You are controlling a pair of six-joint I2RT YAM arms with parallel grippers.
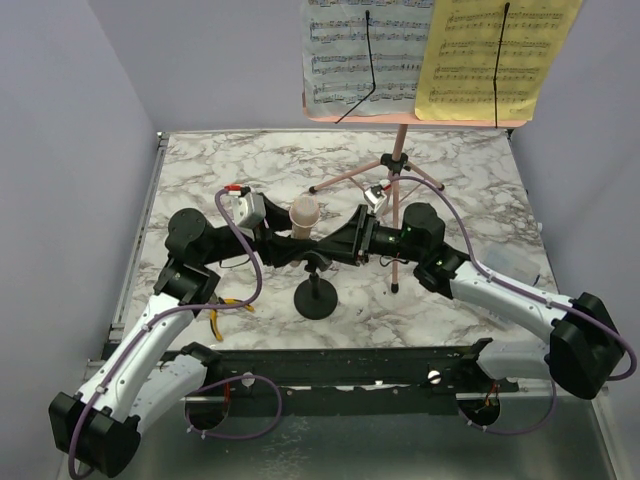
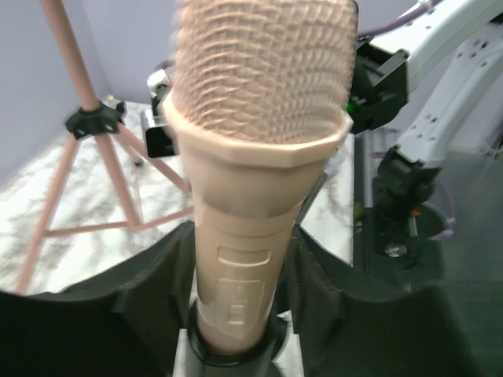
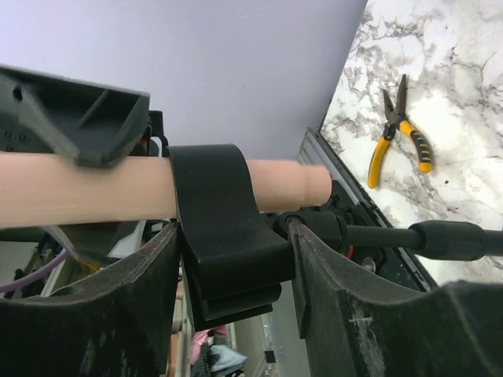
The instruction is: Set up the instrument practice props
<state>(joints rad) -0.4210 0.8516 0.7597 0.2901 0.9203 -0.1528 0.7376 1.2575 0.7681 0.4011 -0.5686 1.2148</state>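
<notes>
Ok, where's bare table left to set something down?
Bare table at back left, between the edge and the tripod; also back right of the tripod, and near front between the mic stand and right arm. Centre is crowded: left gripper and right gripper meet at the mic.

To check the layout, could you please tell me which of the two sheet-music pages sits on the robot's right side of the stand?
The yellow page; the white page sits to its left on the same pink desk.
</notes>
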